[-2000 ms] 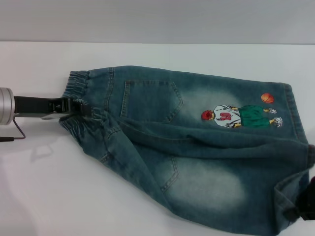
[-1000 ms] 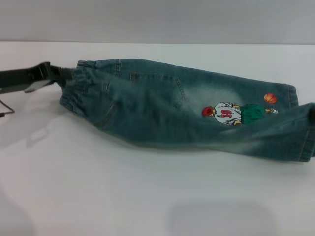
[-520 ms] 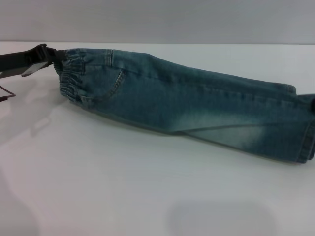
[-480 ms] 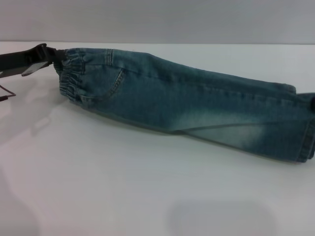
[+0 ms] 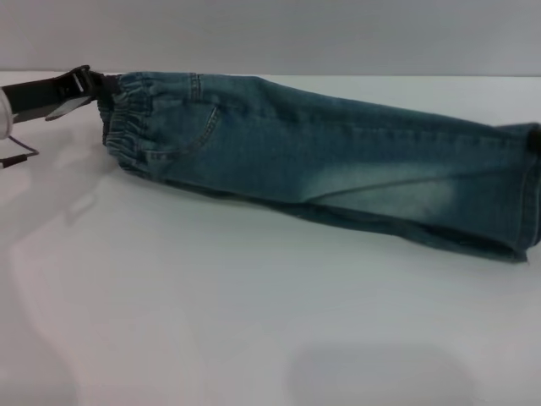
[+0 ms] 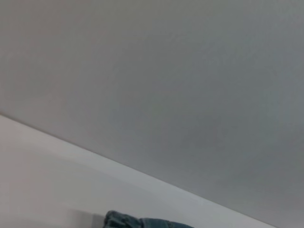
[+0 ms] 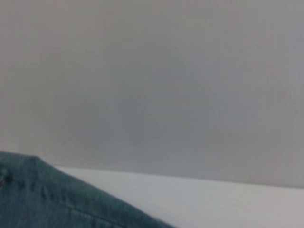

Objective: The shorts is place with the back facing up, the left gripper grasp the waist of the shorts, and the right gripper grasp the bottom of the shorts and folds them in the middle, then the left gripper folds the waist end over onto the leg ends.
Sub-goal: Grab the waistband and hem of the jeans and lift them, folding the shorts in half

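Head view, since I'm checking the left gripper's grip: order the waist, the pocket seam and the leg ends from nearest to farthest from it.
From the left gripper:
1. The waist, at the claw, left end.
2. The pocket seam, just beyond the waist.
3. The leg ends, far right.

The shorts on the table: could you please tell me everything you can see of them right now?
The shorts are faded blue denim, folded lengthwise into a long narrow band across the white table. One curved pocket seam shows near the waist, a gathered elastic band at the robot's left. The left tool pinches that waist at its far corner. The leg hems lie at the robot's right, where the right tool shows only as a dark tip at their far corner. A paler, worn patch marks the middle. No embroidery is visible.
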{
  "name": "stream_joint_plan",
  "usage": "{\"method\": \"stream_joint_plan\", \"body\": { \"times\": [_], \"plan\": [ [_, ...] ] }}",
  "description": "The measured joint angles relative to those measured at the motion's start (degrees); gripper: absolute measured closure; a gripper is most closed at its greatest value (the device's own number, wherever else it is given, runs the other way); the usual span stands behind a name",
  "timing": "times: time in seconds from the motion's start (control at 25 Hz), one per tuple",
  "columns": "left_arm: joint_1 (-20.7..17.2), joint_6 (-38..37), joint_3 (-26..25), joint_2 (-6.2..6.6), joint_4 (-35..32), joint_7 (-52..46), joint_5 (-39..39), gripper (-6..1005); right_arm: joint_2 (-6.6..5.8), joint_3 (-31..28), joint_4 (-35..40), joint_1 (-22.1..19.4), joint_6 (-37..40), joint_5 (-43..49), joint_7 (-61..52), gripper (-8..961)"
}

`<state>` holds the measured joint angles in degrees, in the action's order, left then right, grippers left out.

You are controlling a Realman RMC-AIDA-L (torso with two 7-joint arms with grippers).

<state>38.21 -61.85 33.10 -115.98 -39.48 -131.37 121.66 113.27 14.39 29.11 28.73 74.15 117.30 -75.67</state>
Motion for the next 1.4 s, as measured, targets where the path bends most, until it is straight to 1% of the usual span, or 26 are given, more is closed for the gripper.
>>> {"method": "stream_joint_plan", "body": {
  "times": [0.12,0.36,0.68,0.8,0.96,1.08,1.24,1.4],
  "plan": [
    [0.6,1.06,0.15,-0.52,0.01,0.32,0.18,857,0.18,0.36,-0.06,0.96,-2.21,-0.97,0.0,938],
    [1.47,3.75,2.71,-1.22,0.08,0.37,0.26,854,0.43,1.0,-0.23,2.28,-5.7,-1.0,0.0,904],
    [1.79,6.09,5.27,-1.34,1.28,0.69,0.03,851,2.13,4.8,-0.33,3.88,-13.24,-1.06,0.88,858],
    [1.79,6.28,6.51,-1.35,1.51,1.6,0.03,849,2.45,5.93,-0.4,4.27,-14.95,-0.95,0.9,840],
    [1.61,7.56,8.9,-1.56,1.59,2.08,-0.11,847,2.83,5.36,-0.5,4.51,-17.74,-1.18,0.72,817],
    [1.43,8.16,9.19,-1.74,1.6,3.63,-0.94,846,3.07,5.34,-0.55,4.58,-19.47,-1.24,0.62,800],
    [1.14,8.39,9.31,-1.83,2.35,7.65,-5.66,756,3.37,5.36,-0.58,4.58,-20.17,-1.27,0.63,777],
    [0.99,8.23,9.29,-1.66,3.68,12.42,-10.41,666,3.56,5.15,-0.57,4.05,-20.48,-2.71,0.87,584]
  ]
}}
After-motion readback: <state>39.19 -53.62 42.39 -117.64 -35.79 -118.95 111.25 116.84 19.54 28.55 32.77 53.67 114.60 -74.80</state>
